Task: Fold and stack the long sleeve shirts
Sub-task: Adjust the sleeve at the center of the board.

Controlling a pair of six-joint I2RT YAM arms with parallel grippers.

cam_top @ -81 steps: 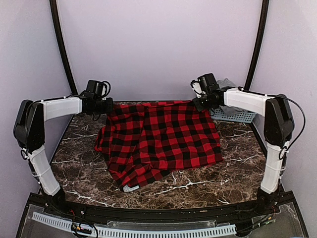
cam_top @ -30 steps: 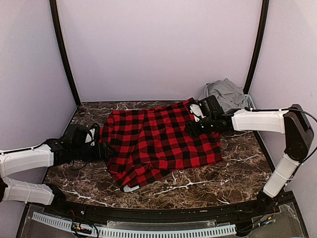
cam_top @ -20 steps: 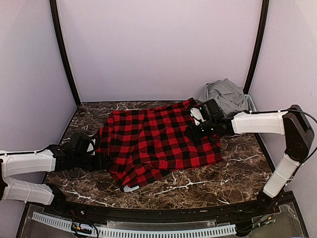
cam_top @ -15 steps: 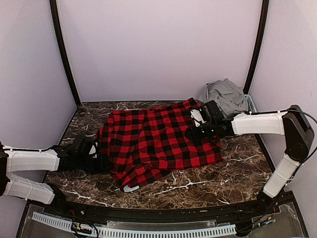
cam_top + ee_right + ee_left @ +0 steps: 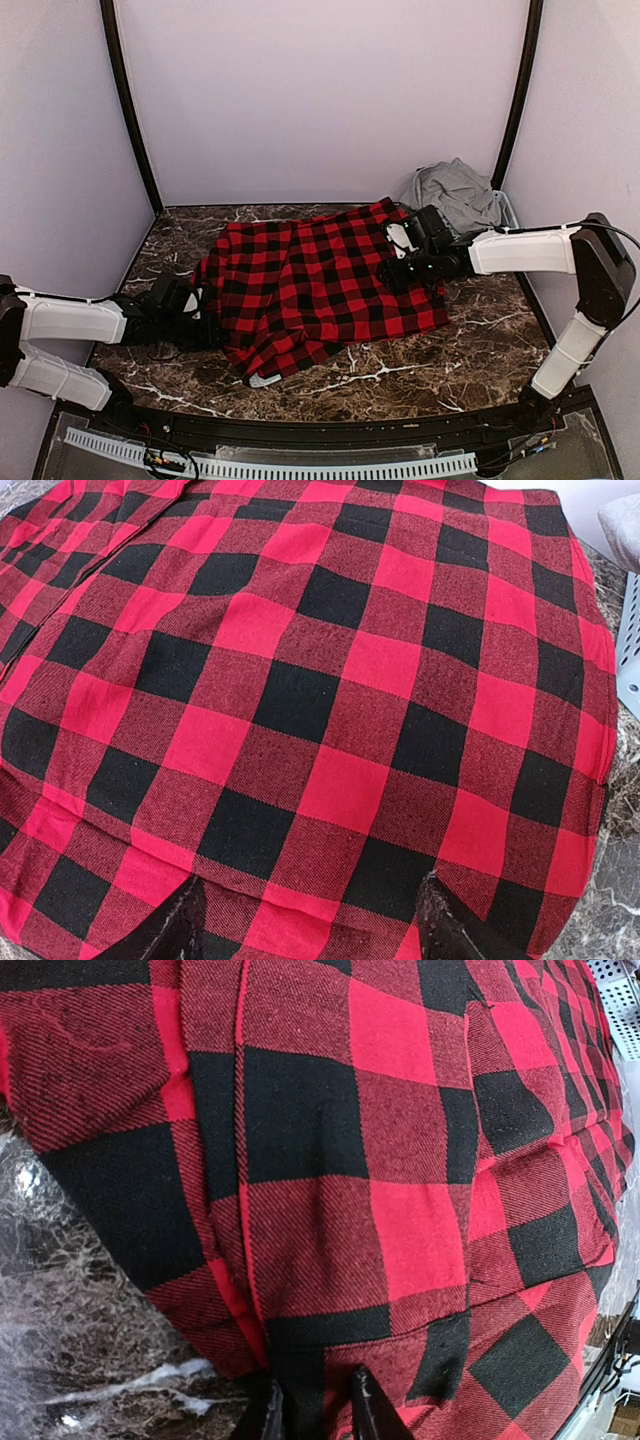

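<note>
A red-and-black check long sleeve shirt point(image 5: 320, 280) lies spread and rumpled across the middle of the marble table point(image 5: 430, 370). My left gripper point(image 5: 208, 322) sits low at the shirt's left edge. In the left wrist view its fingers point(image 5: 268, 1415) stand close together with a fold of the check cloth point(image 5: 400, 1160) pinched between them. My right gripper point(image 5: 392, 272) rests over the shirt's right part. It stands open in the right wrist view point(image 5: 312, 925), with flat check cloth point(image 5: 330, 680) beneath it. A plain grey shirt point(image 5: 455, 192) lies bunched at the back right.
The grey shirt sits in a pale slatted basket point(image 5: 508, 212) in the back right corner, whose wall also shows in the right wrist view point(image 5: 630, 640). Black frame posts and lilac walls close in the table. Bare marble shows along the front and left.
My left arm slid nearer along the shirt's left edge and its jaws narrowed onto the cloth. The right arm shifted only slightly, still open over the shirt.
</note>
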